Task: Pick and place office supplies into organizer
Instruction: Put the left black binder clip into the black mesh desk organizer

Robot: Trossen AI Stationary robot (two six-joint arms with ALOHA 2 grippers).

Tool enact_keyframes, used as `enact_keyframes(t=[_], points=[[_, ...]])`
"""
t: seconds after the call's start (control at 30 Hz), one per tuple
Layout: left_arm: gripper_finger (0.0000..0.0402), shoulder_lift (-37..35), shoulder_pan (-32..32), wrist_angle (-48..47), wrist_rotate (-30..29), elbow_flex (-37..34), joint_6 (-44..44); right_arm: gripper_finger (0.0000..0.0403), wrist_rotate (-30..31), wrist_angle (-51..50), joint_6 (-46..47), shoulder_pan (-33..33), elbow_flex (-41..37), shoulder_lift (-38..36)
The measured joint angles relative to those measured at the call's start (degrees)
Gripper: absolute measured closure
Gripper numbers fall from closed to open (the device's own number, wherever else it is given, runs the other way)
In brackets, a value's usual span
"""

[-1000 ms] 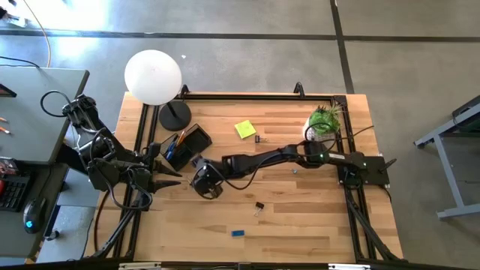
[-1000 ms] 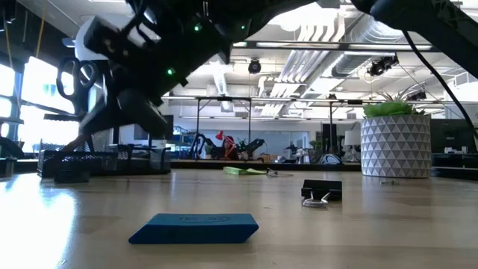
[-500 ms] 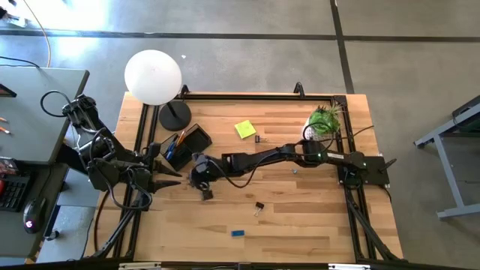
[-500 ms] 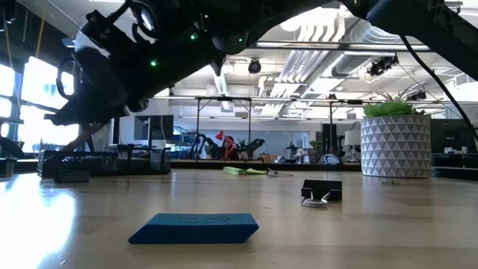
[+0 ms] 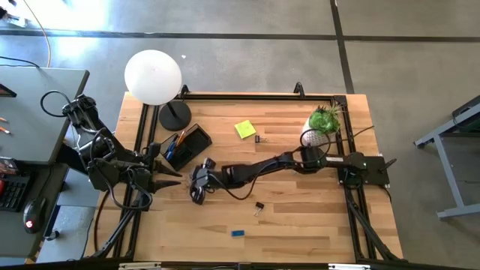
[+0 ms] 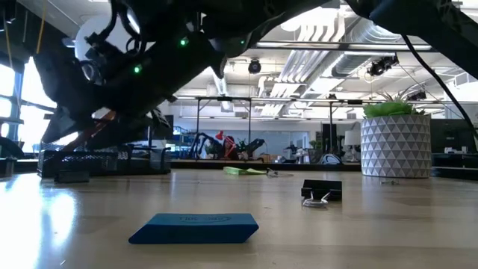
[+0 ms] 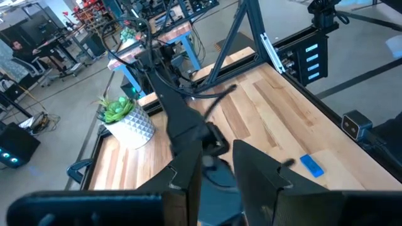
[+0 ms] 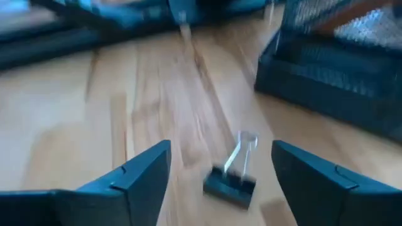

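Black and stretched long, my right arm reaches from its base at the table's right edge across to the left half in the high view, ending with the right gripper (image 5: 198, 182) just below the organizer (image 5: 187, 142), which sits near the lamp base (image 5: 174, 115). I see orange pencils (image 5: 178, 139) and a blue item in the organizer. The left gripper (image 5: 166, 178) waits at the left edge, folded over its base. A sticky pad (image 5: 244, 129) lies mid-table towards the plant (image 5: 323, 120), a clip (image 5: 259, 205) sits below the right arm, and the eraser (image 5: 238, 233) lies near the front edge.

From the low view, the right arm slants down from upper right to the left, its gripper hanging above the wood before the organizer (image 6: 71, 164). The eraser (image 6: 196, 228) lies closest, the clip (image 6: 322, 191) beyond it, the pad (image 6: 246, 170) far back.

My left wrist view shows the left gripper's fingers (image 7: 259, 169) set apart with nothing between them, the right arm stretched beyond, the eraser (image 7: 311, 166) on the boards.

Through the right wrist view, the right gripper (image 8: 221, 171) stands spread wide over a second clip (image 8: 231, 181) lying on the wood between the fingers, not touching it, the organizer's mesh wall (image 8: 326, 69) just beside.
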Motion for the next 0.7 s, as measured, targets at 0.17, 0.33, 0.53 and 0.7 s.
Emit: enact_keyframes(t=[0.17,0.33,0.53,0.7], points=[[0.0323,0.0,0.0,0.0,0.0,0.0,0.0,0.0127,2.5,1.0,0.4,0.8,0.0,3.0],[0.0323,0.0,0.0,-0.1,0.0,0.0,0.0,0.0127,5.1,2.0,0.4,1.0,0.0,4.1],[0.0323,0.0,0.0,-0.1,0.0,0.0,0.6,0.0128,5.2,1.7,1.4,0.9,0.0,4.6],[0.0323,0.0,0.0,0.0,0.0,0.0,1.4,0.0131,5.3,1.2,1.4,0.9,0.0,4.6]])
